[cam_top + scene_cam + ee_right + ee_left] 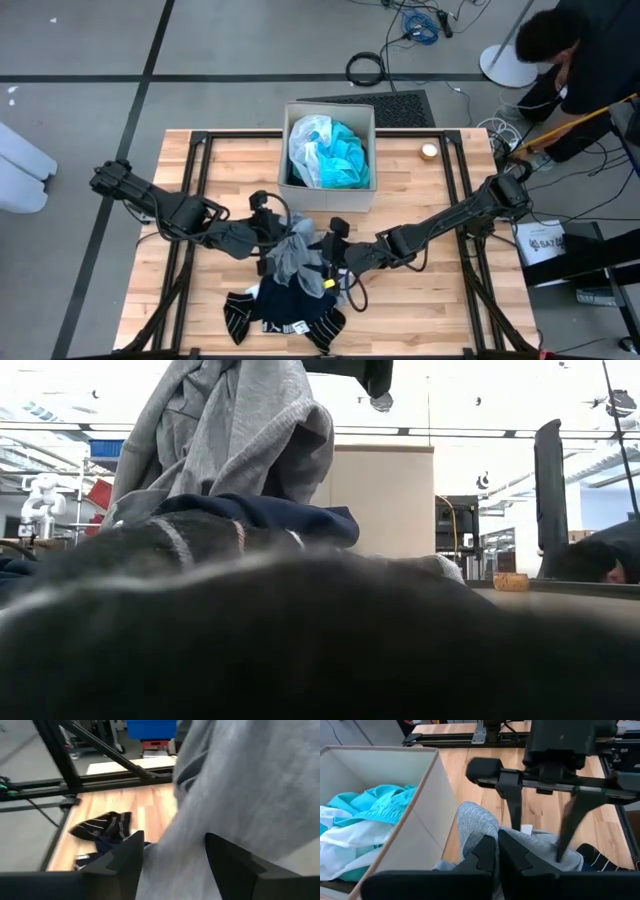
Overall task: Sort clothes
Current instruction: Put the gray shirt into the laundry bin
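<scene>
Left claw clamped on grey top, lifted at frame centre-bottom over dark pile; right claw apart around its fabric. Advice: close right claw fully on cloth, then lift together toward box, avoid snagging socks

floor: grey concrete floor with dark seams | cables: coiled black and blue cables | desk: light wooden slatted desk on black frame | light: bright overhead
</scene>
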### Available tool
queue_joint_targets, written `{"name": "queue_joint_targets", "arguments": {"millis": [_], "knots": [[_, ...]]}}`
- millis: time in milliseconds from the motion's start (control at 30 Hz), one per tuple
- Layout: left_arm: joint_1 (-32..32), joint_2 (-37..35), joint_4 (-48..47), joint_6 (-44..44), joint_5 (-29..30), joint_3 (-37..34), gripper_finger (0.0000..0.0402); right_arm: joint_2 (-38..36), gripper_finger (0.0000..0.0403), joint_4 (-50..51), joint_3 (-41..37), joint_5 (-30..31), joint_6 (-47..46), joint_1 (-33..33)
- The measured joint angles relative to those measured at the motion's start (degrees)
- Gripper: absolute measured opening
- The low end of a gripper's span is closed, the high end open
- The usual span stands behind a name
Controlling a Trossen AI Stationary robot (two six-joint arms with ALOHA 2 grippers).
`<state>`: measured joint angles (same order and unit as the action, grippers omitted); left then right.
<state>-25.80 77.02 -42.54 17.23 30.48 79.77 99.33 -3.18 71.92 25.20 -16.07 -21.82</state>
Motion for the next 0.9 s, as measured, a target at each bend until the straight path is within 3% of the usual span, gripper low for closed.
{"name": "queue_joint_targets", "arguments": {"millis": [67,233,400,600,767,900], "knots": [[0.0,0.17,-0.13,-0.09,-0.02,-0.03,0.0013,-0.14,0.0157,0.1,0.02,0.46,1.25,0.08],[0.0,0.15,-0.28,-0.17,-0.07,-0.04,0.0013,-0.86,0.0018,2.57,-0.02,0.48,5.67,0.11],[-0.68,0.15,-0.52,-3.42,-1.6,-0.04,0.0029,-3.61,0.0002,8.92,0.0,0.64,5.11,0.07],[-1.64,0.13,-1.94,-4.44,-1.77,-0.04,0.0106,-12.68,0.0001,23.63,0.0,2.37,0.28,-0.09],[-1.54,0.14,-9.47,1.16,-1.75,-0.04,0.0169,-21.58,0.0001,33.93,-0.02,6.49,-4.98,-2.67],[-1.55,0.11,-11.96,4.85,-1.74,-0.6,0.0195,-27.86,0.0,39.87,-0.02,10.5,-9.61,-5.71]]}}
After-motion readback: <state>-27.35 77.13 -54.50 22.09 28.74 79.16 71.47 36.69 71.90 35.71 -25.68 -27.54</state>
